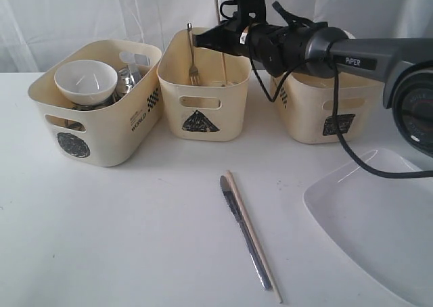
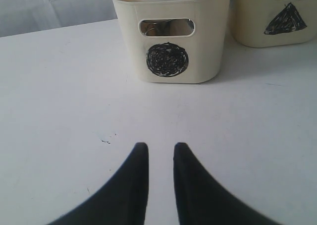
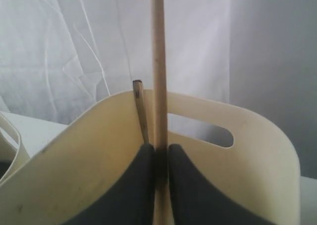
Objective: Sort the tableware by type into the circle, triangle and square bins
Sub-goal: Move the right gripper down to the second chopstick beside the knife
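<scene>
Right tool (image 3: 159,149) was noted clenched on a wooden chopstick (image 3: 158,61), held over the triangle bin (image 1: 174,107), presumably for dropping among the cutlery; left tool (image 2: 161,155), slightly parted and empty, was parked over the bench (image 2: 59,111).

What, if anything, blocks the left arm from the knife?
Probably nothing, so yes: the knife lies in the open, the right gripper is over the triangle bin; only the chopstick alongside crowds a grasp.

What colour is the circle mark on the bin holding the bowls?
Black scribble; the circle mark shows best in the left wrist view.
</scene>
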